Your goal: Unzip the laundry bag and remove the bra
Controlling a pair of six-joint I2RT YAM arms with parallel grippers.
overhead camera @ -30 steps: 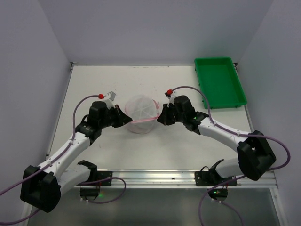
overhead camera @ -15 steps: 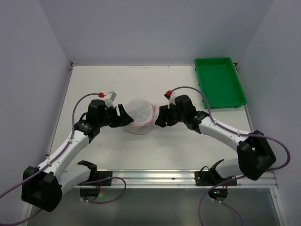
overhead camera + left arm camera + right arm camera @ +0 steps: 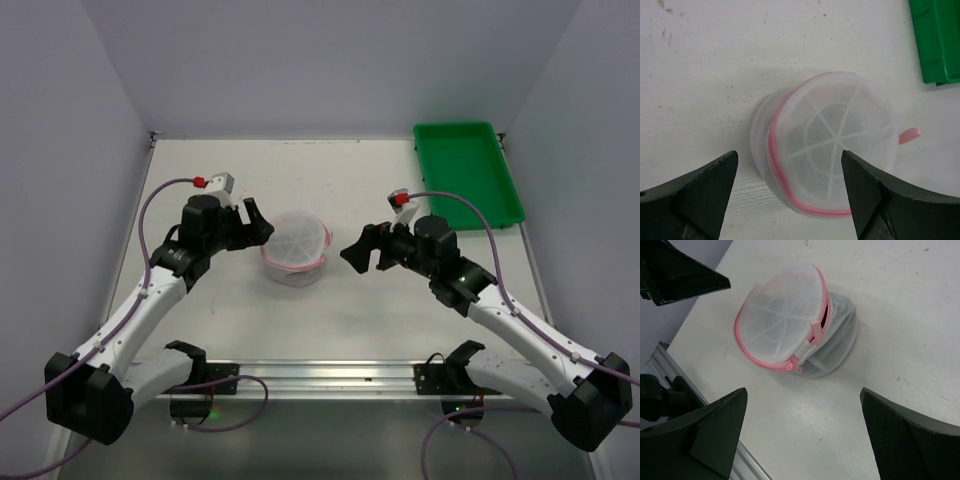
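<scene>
The laundry bag (image 3: 295, 248) is a round white mesh pouch with a pink zip rim, lying mid-table between both arms. Its top disc tilts up, and a small gap shows at the rim beside a pink tab (image 3: 817, 331). The zip pull (image 3: 797, 367) sits at the right rim. The bra is not plainly visible; only a greyish shape shows through the mesh (image 3: 837, 342). My left gripper (image 3: 255, 224) stands open just left of the bag, its fingers pointing toward the bag (image 3: 830, 145) without touching. My right gripper (image 3: 360, 250) hangs open, a little right of the bag.
A green rectangular tray (image 3: 468, 175) stands at the back right corner, its corner also in the left wrist view (image 3: 940, 40). A metal rail (image 3: 330, 375) runs along the table's near edge. White walls enclose the table on three sides.
Both grippers were shut on the bag's sides and have opened and let go. The right arm has drawn back to the right, the left slightly up and back. The bag has settled.
</scene>
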